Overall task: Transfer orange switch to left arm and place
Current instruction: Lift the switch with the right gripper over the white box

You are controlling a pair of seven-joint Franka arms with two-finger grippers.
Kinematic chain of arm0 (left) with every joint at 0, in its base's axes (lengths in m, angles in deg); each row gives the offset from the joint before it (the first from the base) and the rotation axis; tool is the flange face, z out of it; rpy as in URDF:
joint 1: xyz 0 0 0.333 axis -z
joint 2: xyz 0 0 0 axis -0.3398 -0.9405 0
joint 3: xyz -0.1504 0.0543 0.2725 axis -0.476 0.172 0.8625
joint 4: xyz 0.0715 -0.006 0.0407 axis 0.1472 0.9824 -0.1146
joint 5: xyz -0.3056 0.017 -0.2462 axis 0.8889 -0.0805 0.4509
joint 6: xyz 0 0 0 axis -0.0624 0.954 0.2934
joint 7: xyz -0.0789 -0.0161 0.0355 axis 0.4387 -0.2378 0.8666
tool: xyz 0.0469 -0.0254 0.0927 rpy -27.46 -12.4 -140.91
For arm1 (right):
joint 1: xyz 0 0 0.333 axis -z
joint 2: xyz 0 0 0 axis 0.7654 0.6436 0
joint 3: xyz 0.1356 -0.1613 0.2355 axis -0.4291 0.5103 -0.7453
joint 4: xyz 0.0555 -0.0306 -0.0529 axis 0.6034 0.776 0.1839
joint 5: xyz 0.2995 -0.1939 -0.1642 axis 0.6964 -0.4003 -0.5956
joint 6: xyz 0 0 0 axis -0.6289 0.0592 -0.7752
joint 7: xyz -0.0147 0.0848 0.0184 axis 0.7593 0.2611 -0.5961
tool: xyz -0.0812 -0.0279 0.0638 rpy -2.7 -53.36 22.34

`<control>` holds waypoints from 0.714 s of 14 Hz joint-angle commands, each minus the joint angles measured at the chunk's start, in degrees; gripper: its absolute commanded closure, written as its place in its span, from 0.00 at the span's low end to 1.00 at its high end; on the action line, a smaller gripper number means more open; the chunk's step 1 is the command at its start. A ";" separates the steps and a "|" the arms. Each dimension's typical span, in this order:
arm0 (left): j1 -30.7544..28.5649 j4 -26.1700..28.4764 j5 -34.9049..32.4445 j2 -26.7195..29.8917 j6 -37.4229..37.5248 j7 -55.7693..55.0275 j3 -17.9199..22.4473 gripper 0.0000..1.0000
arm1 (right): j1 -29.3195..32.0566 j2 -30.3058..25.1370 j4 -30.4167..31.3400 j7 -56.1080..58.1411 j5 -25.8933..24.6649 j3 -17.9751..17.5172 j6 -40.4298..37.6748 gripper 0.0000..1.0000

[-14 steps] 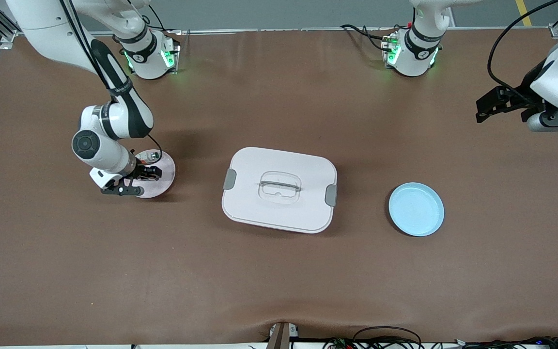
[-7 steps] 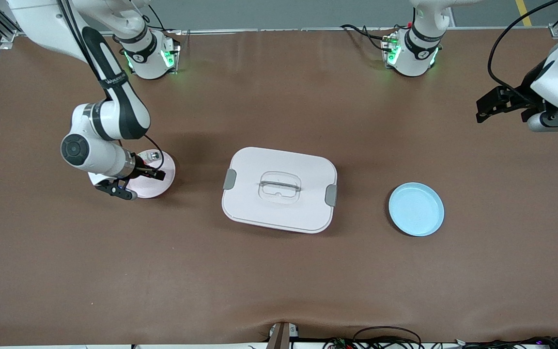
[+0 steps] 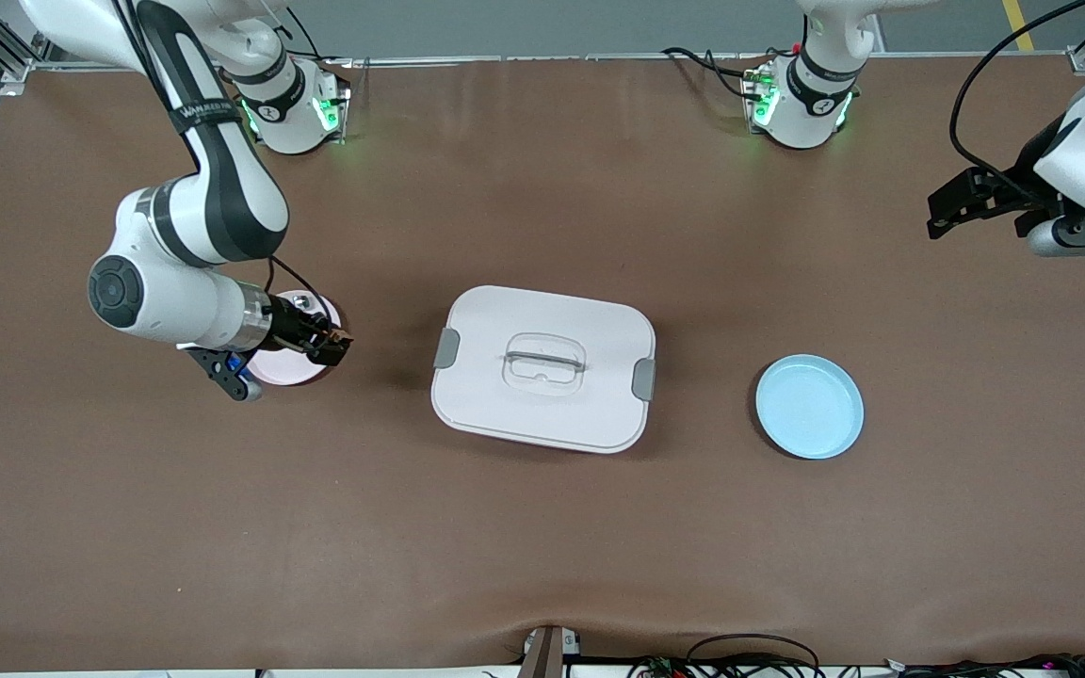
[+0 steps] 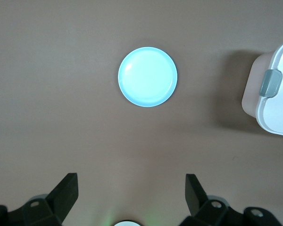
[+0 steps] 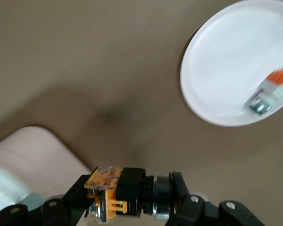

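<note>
The right arm's wrist hides most of the pink plate point(image 3: 302, 369), and both arms run off the front view's top and side. The right gripper point(image 3: 331, 348) hangs well above the table, toward the box point(image 3: 542, 367), clenched on the switch point(image 5: 118, 194); its orange middle shows between the fingers. A small silver-and-orange part point(image 5: 269, 94) lies blurred on the plate. The forearm band carries writing too small to read. The left gripper point(image 4: 132, 194) waits over the table's left-arm end, jaws spread with nothing between them. A blue plate point(image 3: 809, 407) sits on the brown mat point(image 3: 542, 546), with cables along its edge.
</note>
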 commanded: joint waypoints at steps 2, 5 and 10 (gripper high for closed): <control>-0.15 -0.46 -0.18 -0.68 0.01 0.23 -0.17 0.00 | -4.96 2.31 -7.45 -12.88 8.08 0.37 -1.00 1.00; -0.41 -0.46 -0.18 -1.64 0.01 0.32 -0.17 0.00 | -8.12 5.83 -14.66 -23.08 9.68 0.37 -0.92 1.00; 0.02 -0.46 0.61 -2.87 -0.08 0.06 -0.17 0.00 | -12.96 12.86 -26.43 -38.20 11.26 0.37 -0.65 1.00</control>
